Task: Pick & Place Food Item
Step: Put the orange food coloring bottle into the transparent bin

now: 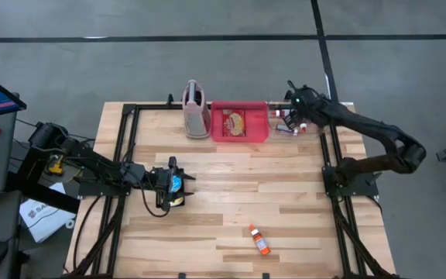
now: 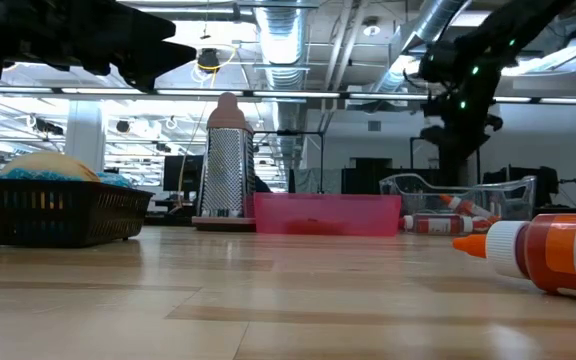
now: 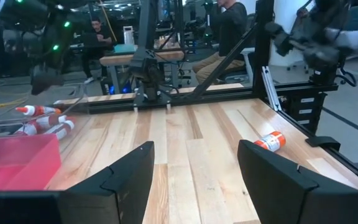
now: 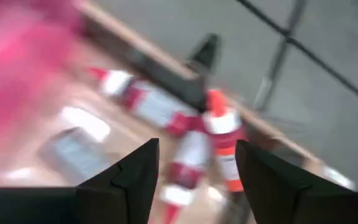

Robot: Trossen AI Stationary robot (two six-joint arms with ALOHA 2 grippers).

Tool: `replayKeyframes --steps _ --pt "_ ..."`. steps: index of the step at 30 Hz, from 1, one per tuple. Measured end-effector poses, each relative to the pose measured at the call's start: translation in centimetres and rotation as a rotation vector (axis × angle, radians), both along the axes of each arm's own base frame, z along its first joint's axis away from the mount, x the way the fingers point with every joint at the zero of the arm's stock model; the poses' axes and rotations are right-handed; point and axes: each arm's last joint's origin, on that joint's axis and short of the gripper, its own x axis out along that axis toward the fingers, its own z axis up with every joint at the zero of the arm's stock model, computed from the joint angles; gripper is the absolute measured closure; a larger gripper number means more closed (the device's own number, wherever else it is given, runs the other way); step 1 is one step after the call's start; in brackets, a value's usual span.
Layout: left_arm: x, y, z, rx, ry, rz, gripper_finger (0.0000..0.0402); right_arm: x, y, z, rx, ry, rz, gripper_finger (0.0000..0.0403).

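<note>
A clear bin [image 1: 289, 124] at the table's far right holds several white-and-red squeeze bottles [image 4: 194, 149]. My right gripper [image 1: 287, 111] hangs open just above them, slanting down, with nothing between its fingers [image 4: 135, 180]. Left of the bin, a red tray [image 1: 240, 122] holds a yellowish food packet [image 1: 234, 122]. A black basket [image 2: 53, 210] at the left holds yellow and blue items. My left gripper [image 1: 186, 181] is level above the basket, open and empty [image 3: 194, 180]. An orange bottle [image 1: 259, 239] lies on its side near the front edge.
A metal grater [image 1: 196, 110] with a pink handle stands upright left of the red tray. Black frame rails [image 1: 122, 155] run along the table's left, right and far sides. Bare wood [image 1: 246, 186] lies between the basket and the right rail.
</note>
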Motion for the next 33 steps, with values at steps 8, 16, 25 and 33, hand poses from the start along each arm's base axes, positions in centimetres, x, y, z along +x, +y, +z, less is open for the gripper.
replayKeyframes --steps 8,16,25,33 --pt "-0.1 -0.2 0.0 -0.015 0.002 -0.013 0.0175 1.5 6.9 2.4 0.257 -0.296 0.311 0.0227" --pt "-0.2 -0.6 0.0 -0.009 0.003 -0.030 0.0175 3.4 17.4 3.6 0.461 -0.438 0.567 0.0248" --pt "-0.2 -0.6 -0.3 0.021 0.027 -0.031 0.0175 5.2 27.2 1.4 0.470 -0.477 0.651 0.0257" --pt "-0.2 -0.5 -0.3 0.024 0.027 -0.028 0.0175 7.7 30.1 -3.5 0.432 -0.377 0.583 0.0249"
